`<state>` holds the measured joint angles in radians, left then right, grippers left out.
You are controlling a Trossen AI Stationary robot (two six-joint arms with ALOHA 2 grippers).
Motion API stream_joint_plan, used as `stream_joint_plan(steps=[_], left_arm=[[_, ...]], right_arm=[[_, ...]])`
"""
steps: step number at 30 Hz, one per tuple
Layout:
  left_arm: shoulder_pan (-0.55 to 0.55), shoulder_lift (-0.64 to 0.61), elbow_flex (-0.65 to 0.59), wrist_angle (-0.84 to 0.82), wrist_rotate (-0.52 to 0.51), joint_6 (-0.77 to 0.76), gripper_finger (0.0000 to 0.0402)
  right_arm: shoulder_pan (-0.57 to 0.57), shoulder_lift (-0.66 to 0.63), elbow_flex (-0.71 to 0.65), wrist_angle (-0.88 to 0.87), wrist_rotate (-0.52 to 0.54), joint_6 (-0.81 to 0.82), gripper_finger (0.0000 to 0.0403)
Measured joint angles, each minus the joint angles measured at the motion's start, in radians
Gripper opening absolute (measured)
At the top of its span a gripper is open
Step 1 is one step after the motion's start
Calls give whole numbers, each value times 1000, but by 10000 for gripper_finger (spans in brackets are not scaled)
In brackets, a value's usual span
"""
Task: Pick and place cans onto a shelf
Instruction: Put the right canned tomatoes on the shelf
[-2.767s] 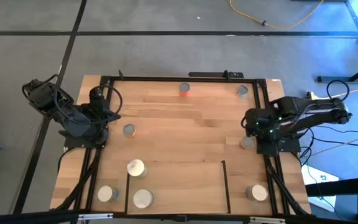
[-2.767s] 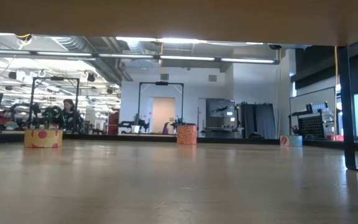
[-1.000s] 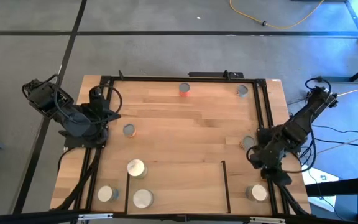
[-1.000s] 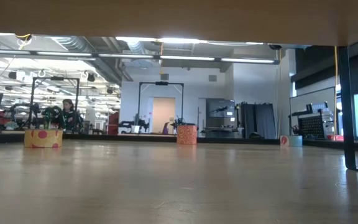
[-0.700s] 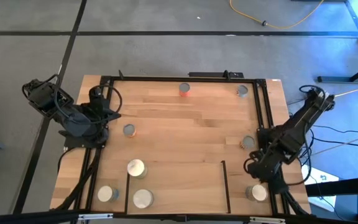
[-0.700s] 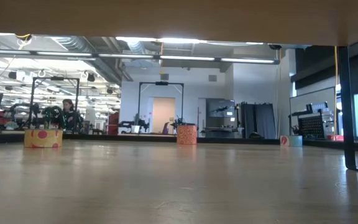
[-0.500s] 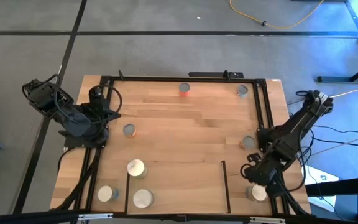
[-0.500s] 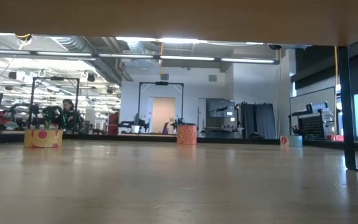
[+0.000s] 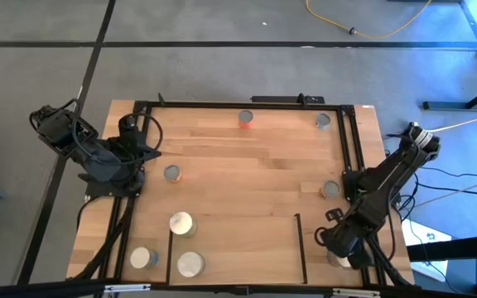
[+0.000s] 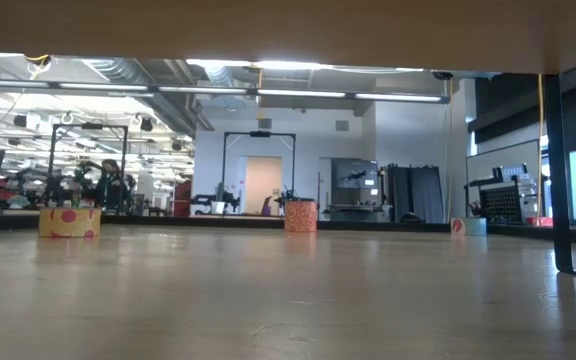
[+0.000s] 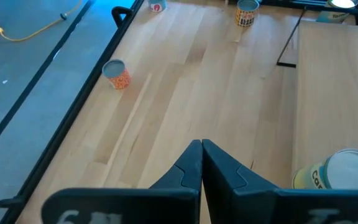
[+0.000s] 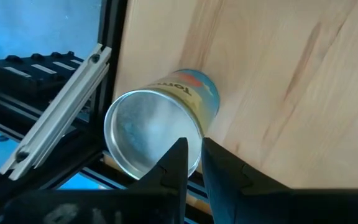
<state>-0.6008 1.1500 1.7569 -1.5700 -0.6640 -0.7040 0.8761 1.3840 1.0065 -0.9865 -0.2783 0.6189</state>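
Note:
Several cans stand upright on the wooden table. One with a silver top and blue-yellow sides (image 12: 160, 124) is at the near right corner (image 9: 335, 260). My right gripper (image 12: 193, 149) hangs just above it (image 9: 336, 248), pointing steeply down, its fingertips only a narrow gap apart and touching nothing. The shelf (image 9: 238, 248) lies at the near middle, and two white-topped cans (image 9: 180, 223) (image 9: 190, 263) stand at its left end. My left gripper (image 11: 201, 149) is shut and empty, raised at the table's left side (image 9: 143, 149).
Other cans stand at the far edge (image 9: 246, 118) (image 9: 323, 121), left of centre (image 9: 172, 173), at the right (image 9: 330, 189) and at the near left (image 9: 143, 257). The black table frame (image 12: 114, 56) runs right beside the corner can. The shelf's right bar (image 9: 301, 248) lies left of it.
My right gripper has travelled toward the table's near edge and down, tipping more steeply downward, and now hangs over the can at the near right corner. That can has not moved.

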Motion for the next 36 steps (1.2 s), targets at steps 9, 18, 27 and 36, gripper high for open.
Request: stream_joint_plan(steps=[9, 18, 27, 36], left_arm=[[0, 0, 0, 0, 0, 0, 0], [0, 0, 0, 0, 0, 0, 0], [0, 0, 0, 0, 0, 0, 0], [0, 0, 0, 0, 0, 0, 0]], right_arm=[[0, 36, 0, 11, 0, 0, 51], [0, 63, 0, 11, 0, -3, 51], [-1, 85, 3, 13, -9, -32, 47], [0, 86, 3, 16, 9, 2, 4]])
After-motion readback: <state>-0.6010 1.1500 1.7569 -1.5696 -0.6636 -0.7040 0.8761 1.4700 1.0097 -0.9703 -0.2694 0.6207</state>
